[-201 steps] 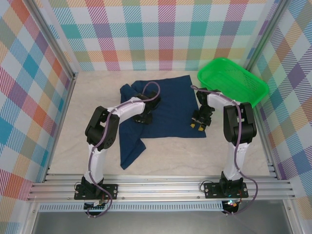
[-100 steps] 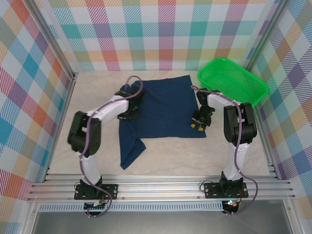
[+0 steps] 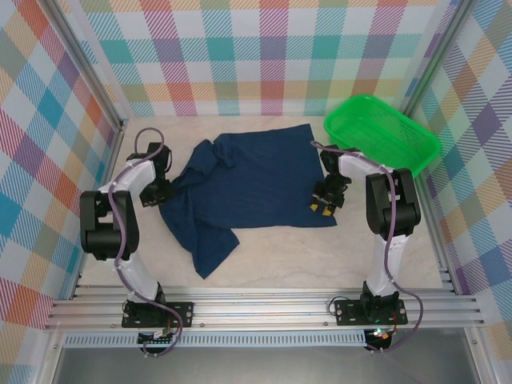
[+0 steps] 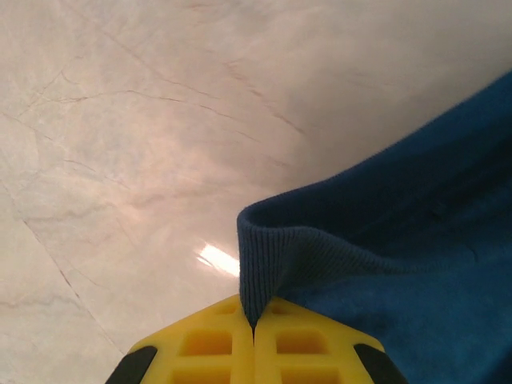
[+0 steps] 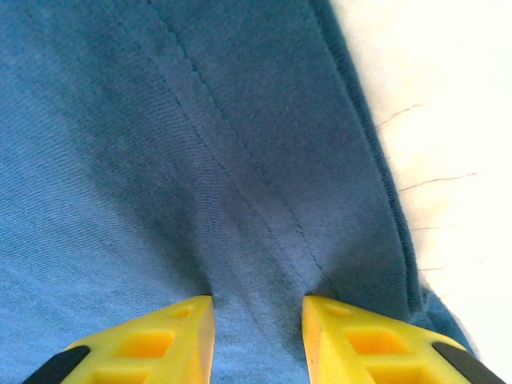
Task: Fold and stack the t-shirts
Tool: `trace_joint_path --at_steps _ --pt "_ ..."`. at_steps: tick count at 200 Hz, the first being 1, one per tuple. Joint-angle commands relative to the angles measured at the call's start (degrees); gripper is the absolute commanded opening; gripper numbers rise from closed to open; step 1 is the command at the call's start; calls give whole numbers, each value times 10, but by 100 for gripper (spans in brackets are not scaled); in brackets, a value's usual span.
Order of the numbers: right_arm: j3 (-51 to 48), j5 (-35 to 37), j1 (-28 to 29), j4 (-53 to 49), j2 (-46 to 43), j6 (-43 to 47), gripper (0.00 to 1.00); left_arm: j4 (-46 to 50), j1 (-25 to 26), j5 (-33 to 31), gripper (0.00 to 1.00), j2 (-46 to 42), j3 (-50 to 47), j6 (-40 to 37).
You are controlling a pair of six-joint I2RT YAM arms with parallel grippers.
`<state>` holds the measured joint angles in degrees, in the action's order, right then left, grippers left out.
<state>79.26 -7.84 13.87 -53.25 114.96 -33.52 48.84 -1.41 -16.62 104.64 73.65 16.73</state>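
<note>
The dark navy t-shirt (image 3: 256, 176) lies spread on the bench (image 3: 320, 256) just to the left of the green basket (image 3: 400, 120), with its corner farthest from the basket doubled over in a loose flap.

The left jaws are at the shirt's side farthest from the basket, closed tight on a fold of its ribbed edge (image 4: 264, 256). The right jaws are at the edge nearest the basket, a narrow gap apart. They rest on flat cloth on either side of a seam (image 5: 240, 184) and grip nothing.

The left hold takes only a thin bit of rib at the very tips, so a firm pull away from the basket will likely slip it free. The right side is only pressed down, not clamped. The whole shirt may therefore drag away from the basket instead of flattening, and the doubled flap could bunch further and spoil the fold.
</note>
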Motion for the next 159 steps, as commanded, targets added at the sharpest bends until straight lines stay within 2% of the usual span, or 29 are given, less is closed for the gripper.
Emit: trace_joint_path --at_steps 1,5,11,32,39,47,61,82,111,134,159 --pt "14 -10 5 -11 19 6 34 19 -11 -73 0 37 48 -13" --pt "15 -9 6 -11 20 8 34 24 -10 -82 0 43 58 -14" --pt "17 -8 5 -11 21 7 35 32 -10 -92 6 52 69 -14" --pt "30 -1 5 -17 22 10 34 67 -8 -123 47 49 86 7" --pt "32 1 6 -18 18 11 35 79 -3 -131 58 33 83 19" --pt "36 3 6 -20 10 13 36 88 5 -123 64 5 72 31" --pt "37 3 5 -17 -17 16 41 114 26 -67 66 -60 34 67" --pt "40 12 5 -26 -70 18 49 166 75 57 63 -170 -56 162" --pt "9 8 7 -16 -148 8 51 169 182 220 55 -299 -225 331" --pt "-56 -38 8 39 -211 6 52 128 246 274 51 -347 -300 426" --pt "-145 -104 9 116 -274 -3 53 71 284 298 49 -330 -344 449"
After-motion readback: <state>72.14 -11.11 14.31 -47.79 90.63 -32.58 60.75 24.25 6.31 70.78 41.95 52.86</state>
